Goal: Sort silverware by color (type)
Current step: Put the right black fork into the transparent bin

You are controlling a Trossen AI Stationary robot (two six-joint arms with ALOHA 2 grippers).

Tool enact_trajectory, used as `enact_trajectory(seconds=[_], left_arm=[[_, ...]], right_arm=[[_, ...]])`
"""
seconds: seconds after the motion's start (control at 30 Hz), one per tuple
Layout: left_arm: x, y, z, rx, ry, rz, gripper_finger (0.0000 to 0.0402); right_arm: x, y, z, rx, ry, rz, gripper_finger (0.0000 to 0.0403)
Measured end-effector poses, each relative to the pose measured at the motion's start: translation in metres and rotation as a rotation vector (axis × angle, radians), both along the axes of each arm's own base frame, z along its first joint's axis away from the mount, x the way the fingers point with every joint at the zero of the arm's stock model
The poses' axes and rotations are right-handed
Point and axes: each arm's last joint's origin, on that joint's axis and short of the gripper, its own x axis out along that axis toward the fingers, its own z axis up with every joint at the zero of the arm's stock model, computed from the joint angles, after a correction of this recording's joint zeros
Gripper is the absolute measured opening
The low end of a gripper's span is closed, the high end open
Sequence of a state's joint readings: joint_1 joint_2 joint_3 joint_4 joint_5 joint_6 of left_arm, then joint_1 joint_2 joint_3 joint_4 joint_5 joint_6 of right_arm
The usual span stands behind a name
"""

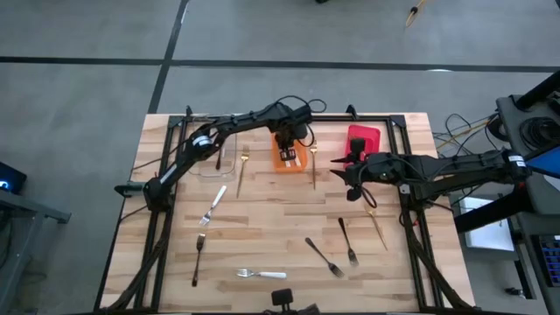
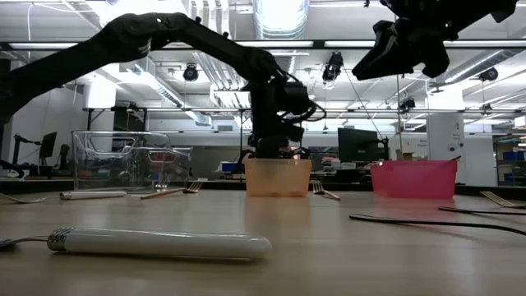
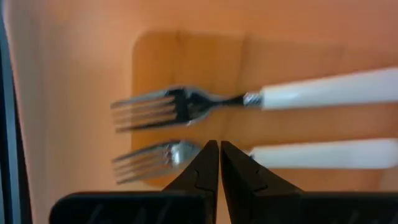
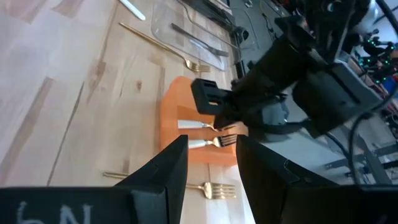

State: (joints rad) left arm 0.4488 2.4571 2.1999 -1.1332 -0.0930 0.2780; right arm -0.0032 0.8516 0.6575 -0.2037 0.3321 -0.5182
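Left gripper [image 3: 219, 147] down inside orange bin [image 1: 290, 158], fingers pressed together, empty, above two white-handled forks [image 3: 261, 99]. Right gripper [image 1: 343, 165] hovering beside red bin [image 1: 365, 137], fingers parted. Remaining forks [image 1: 324, 255] scattered across worktop [image 1: 262, 227].

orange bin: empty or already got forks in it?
Not empty. The left wrist view shows two white-handled forks lying side by side on the orange bin floor, with the left gripper shut just above them, holding nothing.

Orange bin [image 3: 74, 74]; forks [image 3: 249, 99] — white handles.
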Motion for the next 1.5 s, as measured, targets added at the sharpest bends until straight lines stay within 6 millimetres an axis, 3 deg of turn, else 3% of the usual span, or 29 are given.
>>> enact_trajectory(seconds=[0.57, 0.67, 0.87, 1.5], left_arm=[[-0.0010, -0.0023, -0.0027, 0.008, 0.009, 0.048, 0.0000], [-0.0007, -0.0031, -0.0028, -0.027, -0.013, 0.112, 0.0000], [0.0019, -0.0053, 0.0019, -0.255, -0.117, 0.338, 0.0000], [0.0022, -0.0072, 0.0015, -0.225, -0.117, 0.595, 0.0000]], right_arm=[[-0.0009, -0.0076, -0.0025, 0.004, 0.005, -0.037, 0.0128], [-0.0008, -0.0076, -0.0024, 0.005, 0.005, -0.038, 0.0128], [-0.0008, -0.0076, -0.0024, 0.004, 0.005, -0.037, 0.0128], [-0.0009, -0.0077, -0.0025, 0.003, 0.006, -0.037, 0.0128]])
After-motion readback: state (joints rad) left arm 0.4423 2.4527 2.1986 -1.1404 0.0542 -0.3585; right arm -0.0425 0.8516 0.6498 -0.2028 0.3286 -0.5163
